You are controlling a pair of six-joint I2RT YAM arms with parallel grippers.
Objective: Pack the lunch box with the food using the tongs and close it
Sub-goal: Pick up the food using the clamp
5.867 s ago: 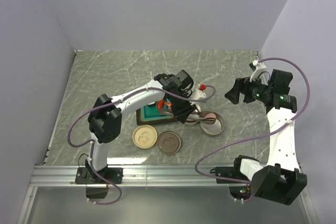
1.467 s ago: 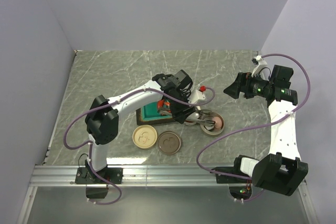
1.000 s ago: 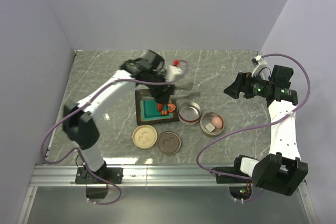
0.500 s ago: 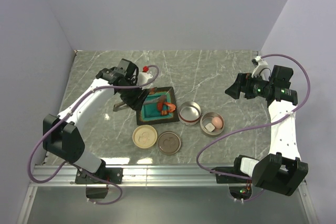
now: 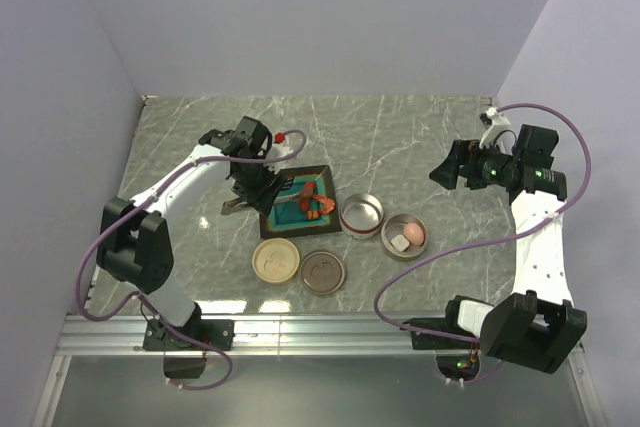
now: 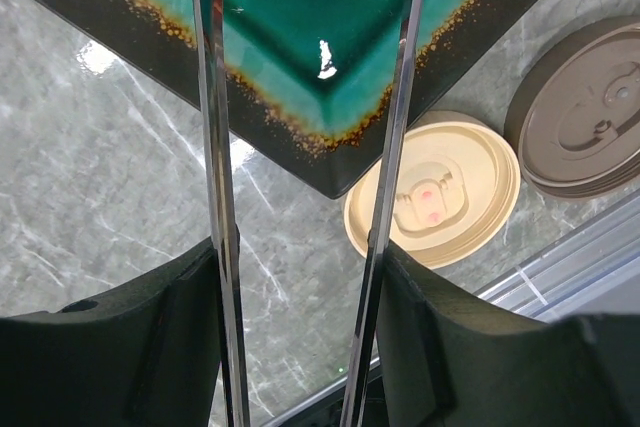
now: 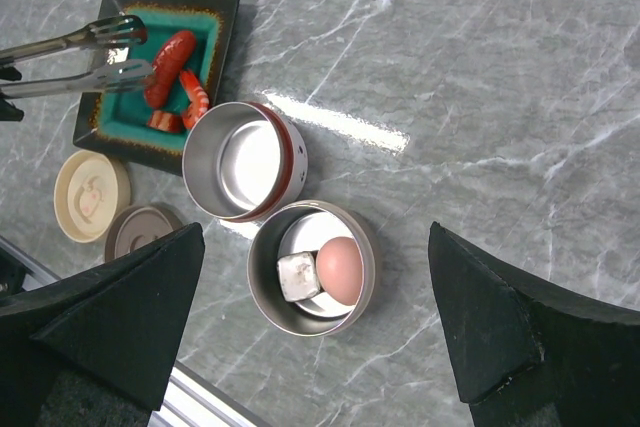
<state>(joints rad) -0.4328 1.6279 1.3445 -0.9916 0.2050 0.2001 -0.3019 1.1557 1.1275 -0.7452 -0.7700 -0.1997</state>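
**Figure. Two-arm workcell, seen from above and from both wrists.**

One square teal tray [image 5: 290,217] lies on the grey marbled table [image 5: 400,137] and serves as the landmark.

- **Left gripper** [image 5: 250,183]: clamped on the one pair of tongs [image 6: 214,147], one finger pressed against the outside of each silver arm. It sits at the tray's left edge. The two tong arms stand apart and reach over the tray, with their tips just beside the sausage [image 7: 170,55]. Contact with the sausage cannot be determined.
- **Food in the tray:** three red-orange pieces, namely the sausage, one shrimp [image 7: 195,95] and one small piece [image 7: 162,122] too small to identify.
- **Tins:** two round metal tins stand right of the tray. The empty tin [image 7: 245,162] is just beside the tray. The second tin [image 7: 265,297], farther right, touches the first and holds one pink egg [image 7: 340,269] and one white cube [image 7: 297,276].
- **Lids:** two round lids lie flat on the base side of the tray. One is a cream lid [image 5: 275,261] and one is a brown lid [image 5: 322,272], and they lie side by side.
- **Right gripper** [image 5: 446,173]: jaws spread wide and holding nothing, raised well to the right of the tray, beyond the tins.
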